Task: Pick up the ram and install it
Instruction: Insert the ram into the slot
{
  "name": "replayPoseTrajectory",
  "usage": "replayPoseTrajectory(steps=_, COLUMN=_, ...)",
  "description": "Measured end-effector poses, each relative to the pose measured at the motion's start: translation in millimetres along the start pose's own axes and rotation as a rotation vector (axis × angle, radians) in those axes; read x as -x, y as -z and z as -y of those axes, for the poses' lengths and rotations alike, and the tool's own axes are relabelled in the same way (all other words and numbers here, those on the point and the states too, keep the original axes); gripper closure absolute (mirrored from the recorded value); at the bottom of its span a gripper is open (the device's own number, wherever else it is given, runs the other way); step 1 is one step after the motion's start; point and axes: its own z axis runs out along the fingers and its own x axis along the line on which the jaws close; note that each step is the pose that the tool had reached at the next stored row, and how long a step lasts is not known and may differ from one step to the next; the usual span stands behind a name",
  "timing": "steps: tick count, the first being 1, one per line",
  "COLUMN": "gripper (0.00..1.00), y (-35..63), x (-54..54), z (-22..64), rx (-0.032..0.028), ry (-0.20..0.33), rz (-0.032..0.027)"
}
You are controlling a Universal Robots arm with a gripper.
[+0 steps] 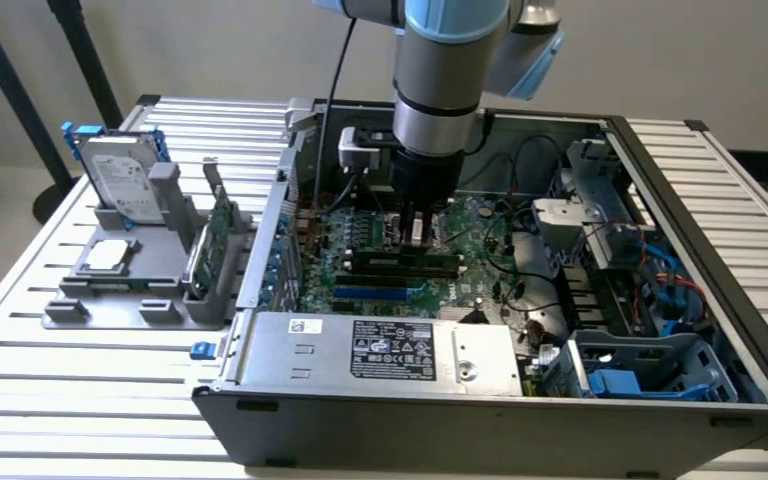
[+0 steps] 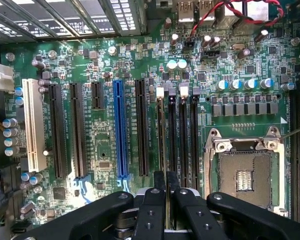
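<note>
My gripper [image 1: 418, 232] reaches down into the open computer case [image 1: 704, 200], over the motherboard's memory slots [image 1: 398, 265]. In the wrist view its black fingers [image 2: 159, 187] stand close together, gripper [image 2: 166, 180] shut. The ram [image 2: 162, 135] is seen edge-on as a thin greenish-brown strip. It runs from between the fingertips along the slot nearest the black expansion slot, ending at a white latch [image 2: 160, 92]. Whether it is pressed fully into the slot I cannot tell. Three black memory slots [image 2: 184, 135] lie beside it.
A bare processor socket [image 2: 245, 177] sits beside the memory slots, and a blue expansion slot [image 2: 120, 130] on the other side. On the exterior view's left a grey holder [image 1: 131, 295] carries a silver hard drive [image 1: 124, 180] and a green expansion card [image 1: 211, 240]. The power supply [image 1: 384, 350] lines the case front.
</note>
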Motion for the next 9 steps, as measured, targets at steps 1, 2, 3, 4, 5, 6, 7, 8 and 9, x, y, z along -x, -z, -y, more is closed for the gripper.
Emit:
replayPoseTrajectory(steps=1, gripper=0.86, y=-0.3, x=0.0, z=0.0, rx=0.0, ry=0.0, rz=0.0)
replayPoseTrajectory(steps=2, gripper=0.86, y=-0.5, x=0.0, z=0.0, rx=0.0, ry=0.0, rz=-0.0001)
replayPoseTrajectory(steps=3, gripper=0.86, y=-0.5, x=0.0, z=0.0, rx=0.0001, ry=0.0, rz=-0.0002)
replayPoseTrajectory(steps=4, gripper=0.86, y=-0.6, x=0.0, z=0.0, rx=0.0002, ry=0.0, rz=-0.0001)
replayPoseTrajectory(steps=5, gripper=0.85, y=-0.6, x=0.0, z=0.0, rx=0.0003, ry=0.0, rz=-0.0002)
replayPoseTrajectory(steps=6, gripper=0.85, y=-0.7, x=0.0, z=0.0, rx=0.0003, ry=0.0, rz=-0.0001)
replayPoseTrajectory(steps=7, gripper=0.85, y=-0.7, x=0.0, z=0.0, rx=0.0003, ry=0.0, rz=0.0)
replayPoseTrajectory(steps=8, gripper=0.78, y=-0.4, x=0.0, z=0.0, rx=0.0003, ry=0.0, rz=0.0)
replayPoseTrajectory(steps=9, gripper=0.78, y=0.2, x=0.0, z=0.0, rx=0.0002, ry=0.0, rz=0.0002)
